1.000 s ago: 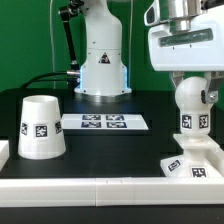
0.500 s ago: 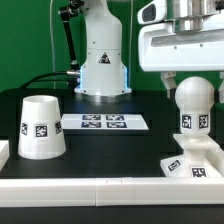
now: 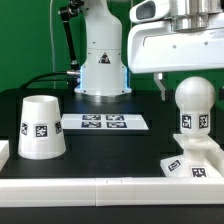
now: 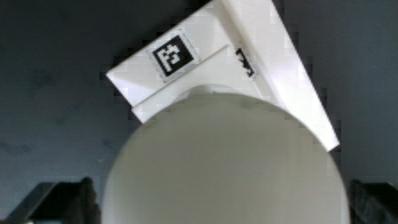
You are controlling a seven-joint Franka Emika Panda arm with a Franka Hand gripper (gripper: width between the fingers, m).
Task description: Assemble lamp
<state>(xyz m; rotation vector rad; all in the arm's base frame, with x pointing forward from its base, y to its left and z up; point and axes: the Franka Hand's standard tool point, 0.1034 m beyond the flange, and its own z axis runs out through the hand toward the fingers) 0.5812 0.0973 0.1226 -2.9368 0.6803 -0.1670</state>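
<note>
Glossy pedestal (image 3: 102, 60): biggest thing out there, right behind the marker board (image 3: 104, 123), taking no part in the play.
Shade (image 3: 40, 125): matte white cone, wide end down on the black table (image 3: 100, 150), just off the marker board's end on the exterior view's left. Nothing touches it.
Gripper (image 3: 190, 88): released. It hangs over the bulb post, on the exterior view's right, jaws spread wide, one dark finger (image 3: 163, 88) clear of the dome. It holds nothing.
Bulb post (image 3: 193, 110): upright, round top up, off the marker board's end on the exterior view's right and nearer the camera. The wrist view looks straight down on its dome.
Base (image 3: 195, 160): flared square, same spot, bulb post standing in it.
Step in hand: bulb post looks seated, though how firmly can't be told from here. I'd call this the break between two turns of screwing in the bulb post.
Next move: down around the dome again, a grip on its sides, then another turn to screw the post in.
</note>
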